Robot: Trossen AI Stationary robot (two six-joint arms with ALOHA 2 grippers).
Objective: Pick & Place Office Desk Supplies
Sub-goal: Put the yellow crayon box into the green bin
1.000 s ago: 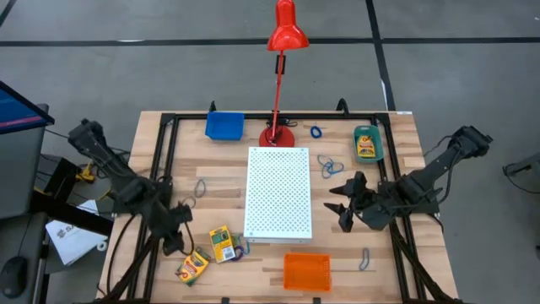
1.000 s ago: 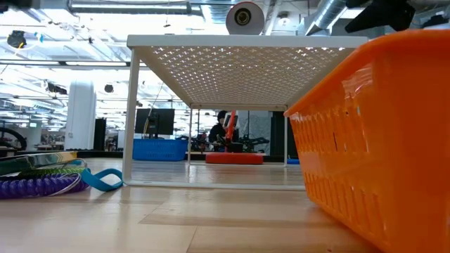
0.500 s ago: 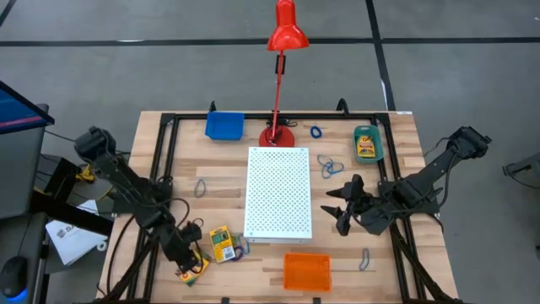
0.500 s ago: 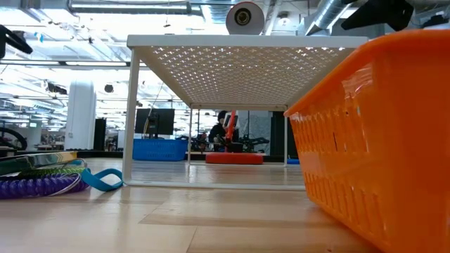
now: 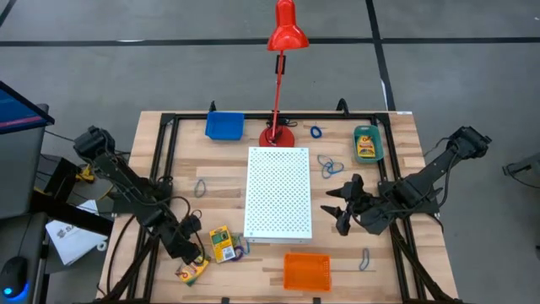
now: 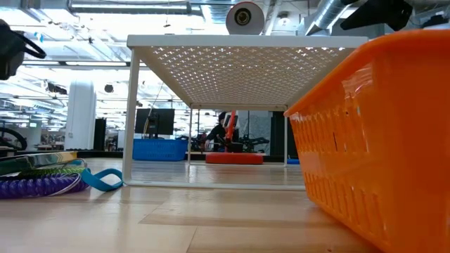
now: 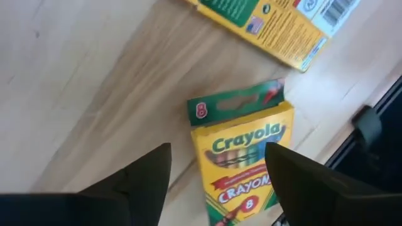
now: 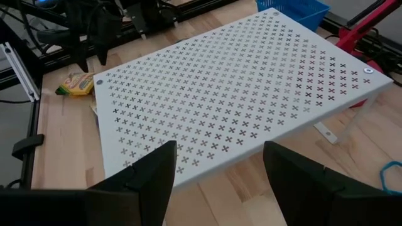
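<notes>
A yellow-and-green crayon box (image 7: 242, 157) (image 5: 192, 268) lies flat on the table near the front left. My left gripper (image 7: 217, 188) (image 5: 187, 253) is just above it, pointing steeply down. It is open, with one finger on each side of the box. A second crayon box (image 5: 221, 243) (image 7: 276, 25) lies flat beside a purple coiled loop (image 5: 239, 250) (image 6: 35, 186). My right gripper (image 5: 342, 207) (image 8: 217, 182) hangs open by the right edge of the white perforated board (image 5: 278, 192), with nothing between its fingers.
An orange tray (image 5: 306, 272) (image 6: 380, 133) stands at the front. A blue tray (image 5: 224, 125) is at the far left. A teal tray (image 5: 368, 143) at the far right holds a crayon box. Thin loops (image 5: 329, 165) (image 5: 200, 187) and a clip (image 5: 364, 257) lie scattered. The red lamp (image 5: 278, 84) stands at the back.
My left gripper has gone almost straight down to just over the front-left crayon box. Part of that arm now shows at the low view's upper left. The boxes have not moved.
</notes>
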